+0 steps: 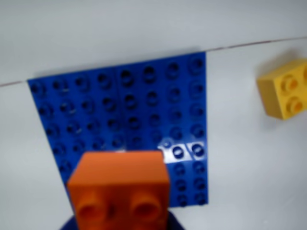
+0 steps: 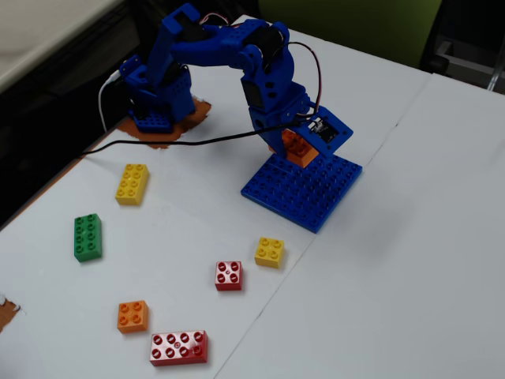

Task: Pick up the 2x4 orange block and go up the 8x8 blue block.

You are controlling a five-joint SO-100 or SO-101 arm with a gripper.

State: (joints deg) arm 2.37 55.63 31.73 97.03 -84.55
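Gripping the 2x4 orange block [image 2: 297,147], the gripper [image 2: 300,144] is clenched on it just above the 8x8 blue block [image 2: 304,188]; contact cannot be told.

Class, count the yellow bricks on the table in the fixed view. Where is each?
2. An oblong yellow brick lies left, above the green brick; a square yellow brick sits below the blue plate.
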